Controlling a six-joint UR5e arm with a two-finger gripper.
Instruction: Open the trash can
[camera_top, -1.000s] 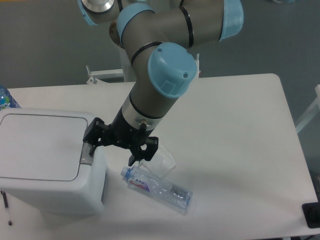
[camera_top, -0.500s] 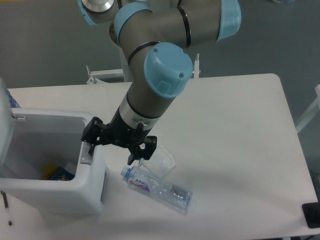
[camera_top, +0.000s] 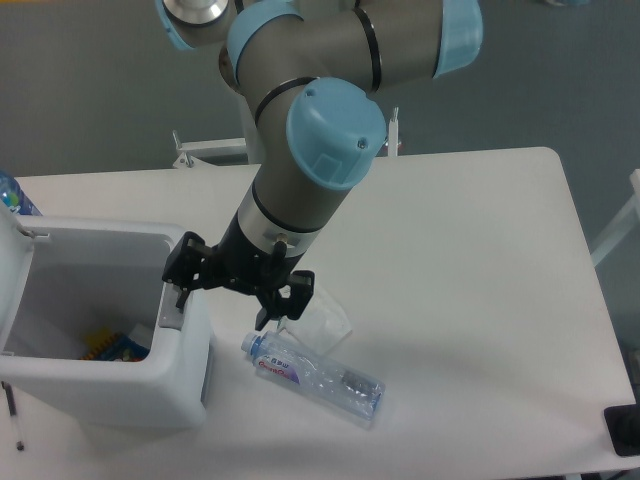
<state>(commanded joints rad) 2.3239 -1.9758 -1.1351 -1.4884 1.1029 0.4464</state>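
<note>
The trash can (camera_top: 150, 385) is a large white boxy bin at the table's front left. Its lid (camera_top: 14, 275) stands swung up at the far left, so the inside shows, with a colourful item (camera_top: 110, 347) at the bottom. The grey latch tab (camera_top: 172, 318) sits on the bin's right rim. My black gripper (camera_top: 222, 308) is at that rim, jaws spread wide and holding nothing. Its left finger (camera_top: 183, 282) is right over the latch tab; whether it touches I cannot tell. Its right finger (camera_top: 288, 298) hangs over the table beside the bin.
A clear plastic water bottle (camera_top: 315, 372) lies on the table just right of the bin, below the gripper. A crumpled clear wrapper (camera_top: 322, 318) lies next to it. A blue bottle (camera_top: 12, 195) stands behind the bin. A black object (camera_top: 622, 430) sits at the front right corner.
The lid was flat and shut one second ago; it has swung up to the left and the bin now stands open. The gripper has hardly moved.
</note>
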